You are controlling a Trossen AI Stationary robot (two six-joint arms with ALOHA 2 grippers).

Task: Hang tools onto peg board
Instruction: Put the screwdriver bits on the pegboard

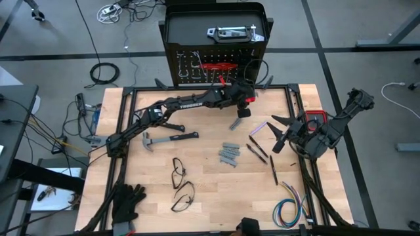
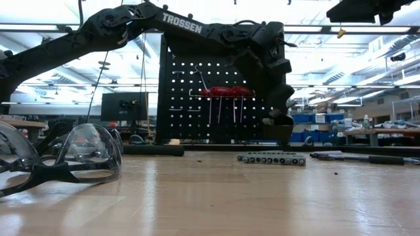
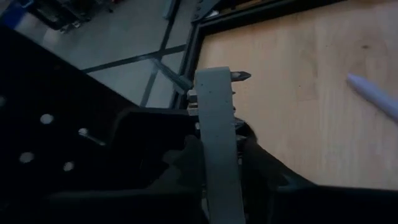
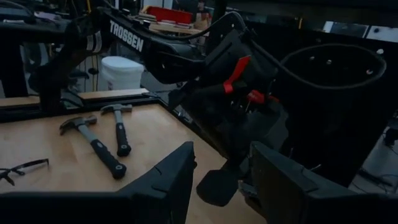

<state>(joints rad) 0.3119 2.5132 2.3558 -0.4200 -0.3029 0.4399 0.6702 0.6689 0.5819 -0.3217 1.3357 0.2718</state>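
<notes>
White "TROSSEN" lettering marks the left arm [image 2: 131,29]; its left claw [image 3: 214,155] grips a grey metal bar [image 3: 217,124] beside the peg board [image 2: 216,98]; right claw [image 4: 221,180] open.

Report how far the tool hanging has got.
Done: red-handled tools hang on the peg board. In hand: the left gripper holds a grey flat tool close to the board, not yet hung. Left: two hammers, grey metal pieces and slim dark tools lie on the table. The right gripper waits open.
</notes>
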